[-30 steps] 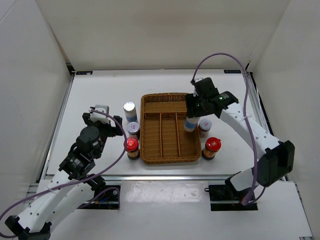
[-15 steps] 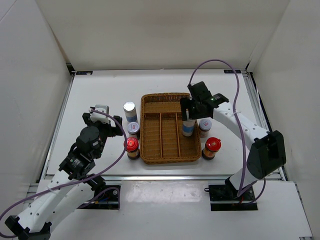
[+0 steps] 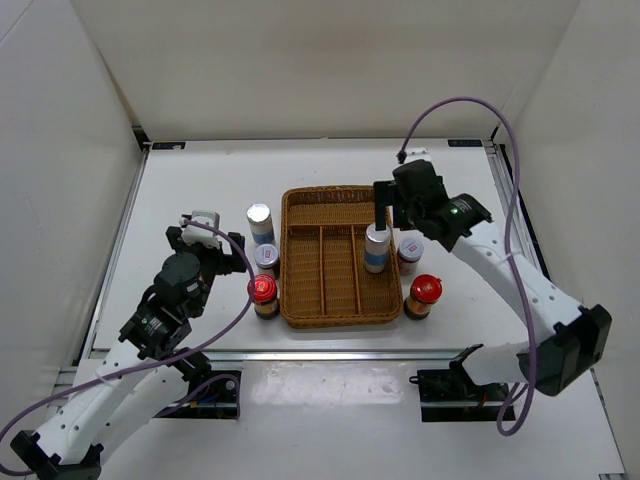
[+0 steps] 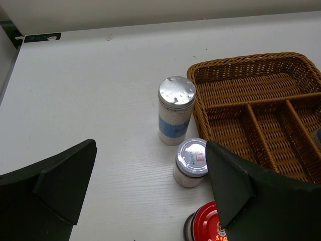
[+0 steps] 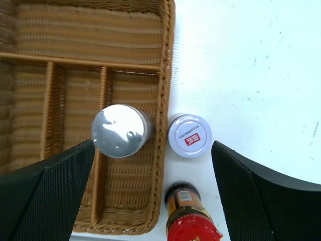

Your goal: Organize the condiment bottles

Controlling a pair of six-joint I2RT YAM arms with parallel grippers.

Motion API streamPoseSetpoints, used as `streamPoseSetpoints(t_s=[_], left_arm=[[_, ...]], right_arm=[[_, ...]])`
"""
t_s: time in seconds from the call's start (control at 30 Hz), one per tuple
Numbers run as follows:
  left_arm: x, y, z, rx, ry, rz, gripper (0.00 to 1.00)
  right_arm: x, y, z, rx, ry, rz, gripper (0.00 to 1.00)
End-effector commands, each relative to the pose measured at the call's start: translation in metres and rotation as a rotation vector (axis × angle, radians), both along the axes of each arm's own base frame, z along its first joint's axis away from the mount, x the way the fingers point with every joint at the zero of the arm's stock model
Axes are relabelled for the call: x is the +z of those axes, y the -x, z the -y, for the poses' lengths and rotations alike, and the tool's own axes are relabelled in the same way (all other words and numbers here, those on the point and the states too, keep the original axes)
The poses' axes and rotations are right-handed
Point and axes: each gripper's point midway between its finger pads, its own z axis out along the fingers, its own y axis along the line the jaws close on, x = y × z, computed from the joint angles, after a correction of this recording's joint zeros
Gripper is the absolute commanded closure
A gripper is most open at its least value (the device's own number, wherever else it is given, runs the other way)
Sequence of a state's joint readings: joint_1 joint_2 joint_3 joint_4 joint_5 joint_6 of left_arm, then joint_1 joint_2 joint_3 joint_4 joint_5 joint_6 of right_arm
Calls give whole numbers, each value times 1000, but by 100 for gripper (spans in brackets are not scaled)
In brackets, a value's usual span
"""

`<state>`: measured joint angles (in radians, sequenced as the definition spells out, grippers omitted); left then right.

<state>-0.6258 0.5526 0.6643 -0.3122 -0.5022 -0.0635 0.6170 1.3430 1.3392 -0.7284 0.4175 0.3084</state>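
Note:
A tall silver-capped bottle (image 3: 376,247) (image 5: 120,130) stands upright in the right compartment of the wicker tray (image 3: 335,192) (image 5: 168,75). My right gripper (image 3: 396,218) (image 5: 152,145) hovers above it, open and empty. Just outside the tray's right rim stand a short jar (image 3: 409,252) (image 5: 189,135) and a red-capped bottle (image 3: 424,293) (image 5: 190,221). Left of the tray (image 4: 241,61) stand another tall bottle (image 3: 260,222) (image 4: 176,110), a short jar (image 3: 267,258) (image 4: 191,160) and a red-capped bottle (image 3: 263,293) (image 4: 203,228). My left gripper (image 3: 238,252) (image 4: 150,201) is open beside these three.
The tray has a wide back section and three long front compartments, with only the right one occupied. White walls enclose the table on three sides. Bare white tabletop lies left of and behind the tray.
My right gripper has opened and let go of the tall bottle, which now stands in the tray. It then lifted away toward the back right. The left arm has not moved.

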Motion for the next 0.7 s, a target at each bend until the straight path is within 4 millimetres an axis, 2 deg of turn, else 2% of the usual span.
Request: streamPoseSetpoints(t_s=[0.0, 0.07, 0.1, 0.13, 0.2, 0.23, 0.27, 0.3, 0.33, 0.37, 0.4, 0.43, 0.47, 0.53, 0.57, 0.6, 0.63, 0.67], left_arm=[[3, 1, 1, -7, 5, 14, 0], [3, 1, 1, -7, 5, 14, 0], [3, 1, 1, -7, 5, 14, 0], [3, 1, 1, -7, 5, 14, 0], [3, 1, 1, -7, 5, 14, 0], [3, 0, -1, 3, 3, 15, 0], [3, 0, -3, 17, 2, 16, 0], [3, 0, -6, 32, 0, 17, 0], [3, 0, -6, 32, 0, 17, 0], [8, 1, -10, 47, 4, 26, 0], [8, 1, -10, 47, 4, 26, 0], [11, 2, -10, 47, 6, 28, 0], [6, 5, -12, 62, 28, -5, 0], [2, 12, -13, 77, 110, -39, 0], [3, 15, -7, 12, 63, -32, 0], [4, 17, 7, -70, 79, -36, 0], [7, 17, 15, -109, 85, -41, 0], [15, 15, 20, -119, 126, -47, 0]], right_arm=[[14, 12, -4, 29, -69, 16, 0], [21, 16, -22, 154, -126, 34, 0], [34, 16, -38, 219, -178, 77, 0], [38, 20, -58, 311, -211, 72, 0], [47, 19, -83, 399, -234, 76, 0], [35, 13, -97, 425, -215, 36, 0], [54, 6, -109, 440, -231, 64, 0], [51, 7, -120, 470, -211, 46, 0], [35, -3, -133, 481, -201, 1, 0], [32, -4, -143, 502, -203, -18, 0], [28, -13, -156, 513, -205, -38, 0], [27, -11, -166, 536, -209, -51, 0], [27, -16, -170, 537, -209, -50, 0], [24, -12, -181, 551, -212, -65, 0], [27, -14, -183, 553, -219, -51, 0], [27, -11, -185, 556, -234, -60, 0], [25, -11, -187, 564, -240, -63, 0], [32, -9, -186, 566, -248, -50, 0]])
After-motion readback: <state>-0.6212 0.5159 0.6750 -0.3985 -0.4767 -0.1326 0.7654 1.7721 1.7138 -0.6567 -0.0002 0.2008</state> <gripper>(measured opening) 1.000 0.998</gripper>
